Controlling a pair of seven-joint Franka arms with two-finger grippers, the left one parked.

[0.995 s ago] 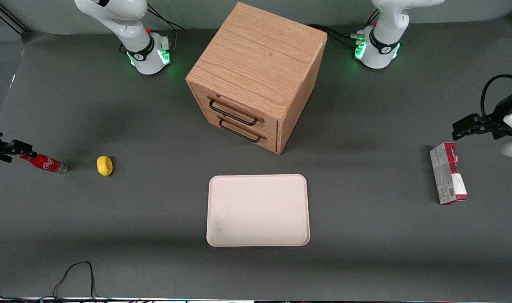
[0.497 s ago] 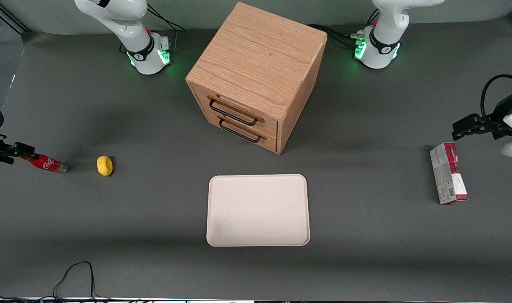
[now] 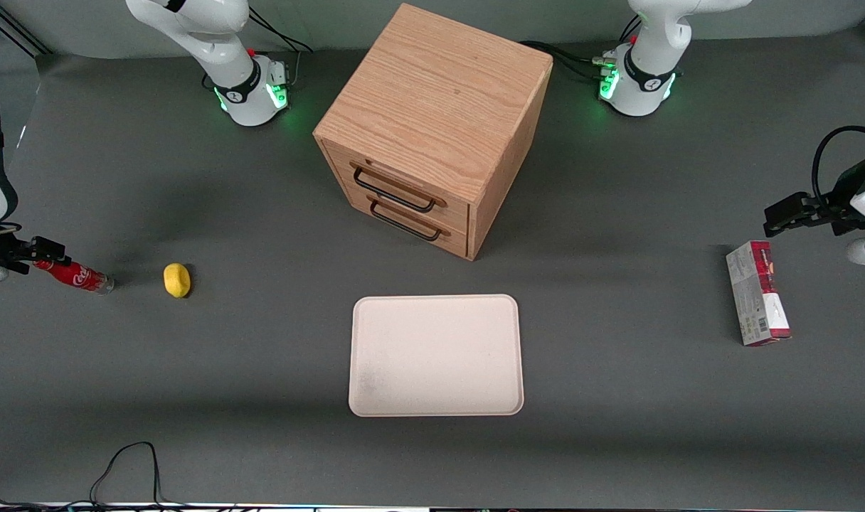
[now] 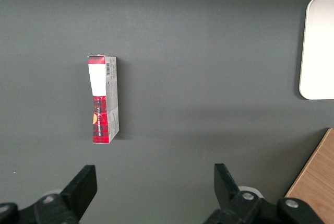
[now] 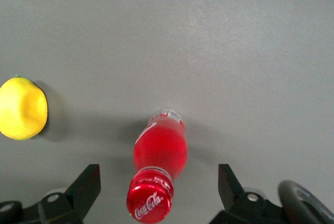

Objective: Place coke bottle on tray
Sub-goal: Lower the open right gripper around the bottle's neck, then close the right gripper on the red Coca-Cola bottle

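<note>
Open-fingered, the gripper (image 5: pixel 156 192) hangs over the coke bottle (image 3: pixel 73 275), which lies on the table (image 3: pixel 617 441) at the working arm's end; its two fingers (image 5: pixel 83 187) sit wide on either side of the red cap without touching it. Only the wrist view shows that gap. One wooden cabinet (image 3: pixel 432 128) with two drawers stands mid-table. One tray (image 3: pixel 436 355) lies nearer the front camera than the cabinet, nothing in it, well apart from the bottle. One carton (image 3: pixel 756 302) lies toward the parked arm's end. One lemon (image 3: pixel 177 279) sits near the bottle, not touching.
</note>
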